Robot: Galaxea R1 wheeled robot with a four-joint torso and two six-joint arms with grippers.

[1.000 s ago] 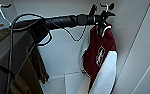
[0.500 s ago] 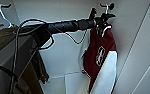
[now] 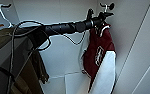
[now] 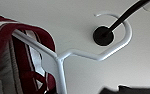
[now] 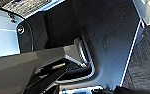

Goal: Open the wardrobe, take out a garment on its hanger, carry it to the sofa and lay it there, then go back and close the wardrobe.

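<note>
Olive jacket: hangs at the left side of the wardrobe on its own white hanger; not my target, leave it be.

Left arm: I've got it stretched across the open wardrobe interior from the left toward the upper right corner.

Left hand: sits right at the neck of the hanger, just under the hook. Jaws not readable in the head view or in the left wrist view; I cannot tell if it is wide, narrow or closed on the wire.

Hanger: hook loops over a black peg on the wardrobe's right wall, top right.

Garment: maroon with white sleeve, on that hanger, hanging against the right wall, clear of the wardrobe floor.

Right hand: state cannot tell; right wrist view gives me dark robot bodywork.

Step, my read: taking the garment out; doors already open, hook not yet off the peg.

Next move calls for: a confirmed grip on the hanger neck, then a lift so the hook clears the peg before any pull outward.
</note>
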